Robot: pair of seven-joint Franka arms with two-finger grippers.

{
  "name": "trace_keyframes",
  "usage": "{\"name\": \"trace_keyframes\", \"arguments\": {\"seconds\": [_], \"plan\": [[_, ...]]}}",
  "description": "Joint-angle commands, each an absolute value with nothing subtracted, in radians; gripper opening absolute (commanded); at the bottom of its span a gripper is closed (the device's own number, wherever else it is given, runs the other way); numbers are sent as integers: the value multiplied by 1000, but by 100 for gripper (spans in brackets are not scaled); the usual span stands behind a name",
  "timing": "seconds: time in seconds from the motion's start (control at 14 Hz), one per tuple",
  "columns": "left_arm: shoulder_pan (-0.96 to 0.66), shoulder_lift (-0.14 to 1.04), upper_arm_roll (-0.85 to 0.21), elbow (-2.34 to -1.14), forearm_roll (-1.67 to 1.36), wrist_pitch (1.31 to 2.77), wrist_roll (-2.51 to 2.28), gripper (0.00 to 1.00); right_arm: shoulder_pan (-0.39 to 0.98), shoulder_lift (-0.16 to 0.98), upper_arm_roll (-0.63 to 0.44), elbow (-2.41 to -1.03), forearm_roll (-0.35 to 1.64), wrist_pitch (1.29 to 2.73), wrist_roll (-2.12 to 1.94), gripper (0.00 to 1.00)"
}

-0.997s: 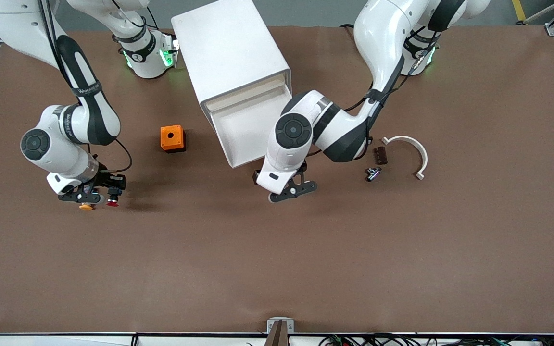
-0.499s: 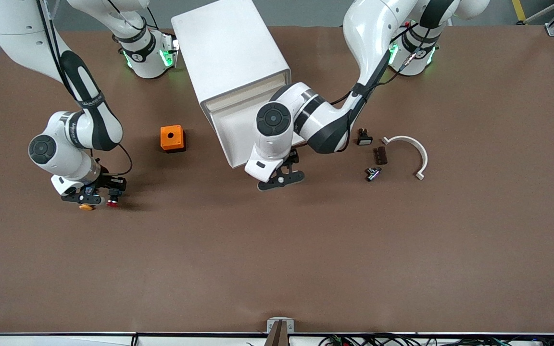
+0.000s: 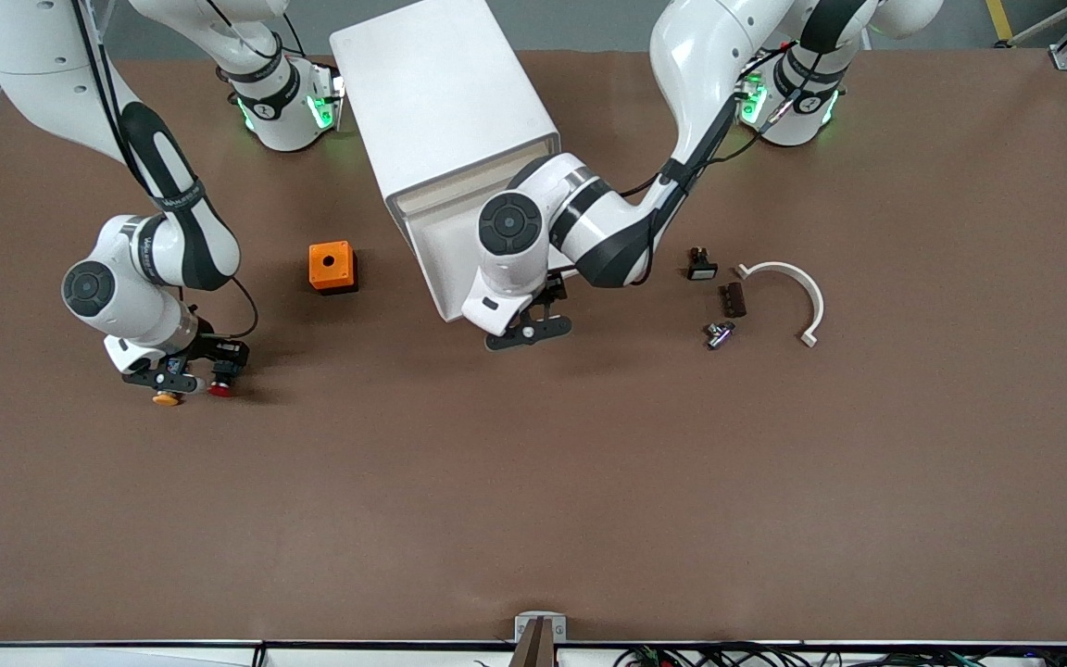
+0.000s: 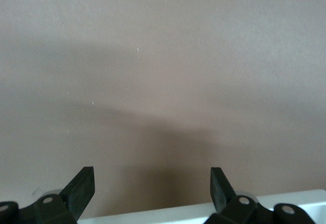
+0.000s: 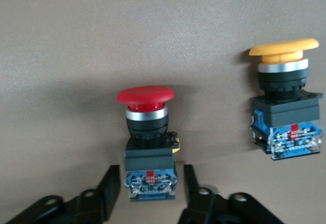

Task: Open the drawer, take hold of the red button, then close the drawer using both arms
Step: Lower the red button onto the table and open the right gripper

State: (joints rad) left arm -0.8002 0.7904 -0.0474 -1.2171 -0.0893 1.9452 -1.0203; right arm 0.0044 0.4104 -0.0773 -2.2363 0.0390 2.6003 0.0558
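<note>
The drawer [image 3: 448,269] stands pulled out of the white cabinet [image 3: 445,102]; its shown inside is bare, and the left arm covers part of it. The red-capped button [image 3: 219,388] lies on the table near the right arm's end. In the right wrist view its black and blue body [image 5: 147,155] sits between the fingers with gaps on both sides. My right gripper [image 3: 183,379] [image 5: 151,175] is open around it. My left gripper [image 3: 524,331] [image 4: 152,175] is open and empty, well above the table just in front of the drawer's front edge [image 4: 204,211].
An orange-yellow-capped button [image 3: 164,399] [image 5: 285,102] lies beside the red one. An orange cube with a hole [image 3: 332,267] sits between the right arm and the cabinet. A white curved piece [image 3: 788,287] and small dark parts [image 3: 717,333] lie toward the left arm's end.
My left gripper has moved toward the drawer's front edge, from over the open table. My right gripper has shifted slightly by the red button, which it has lowered to the table and let go.
</note>
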Motion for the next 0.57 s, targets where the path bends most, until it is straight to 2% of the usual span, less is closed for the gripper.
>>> {"name": "trace_keyframes", "arguments": {"seconds": [0.0, 0.21, 0.5], "plan": [[-802, 741, -67, -1259, -81, 1896, -1032, 100, 9, 384, -72, -2253, 37, 2605, 83, 100], [-792, 733, -100, -1258, -86, 1842, -1031, 100, 9, 358, -71, -2221, 37, 2554, 75, 100], [-790, 735, -113, -1261, -161, 1821, -1032, 100, 9, 311, -71, -2068, 37, 2223, 80, 100]]}}
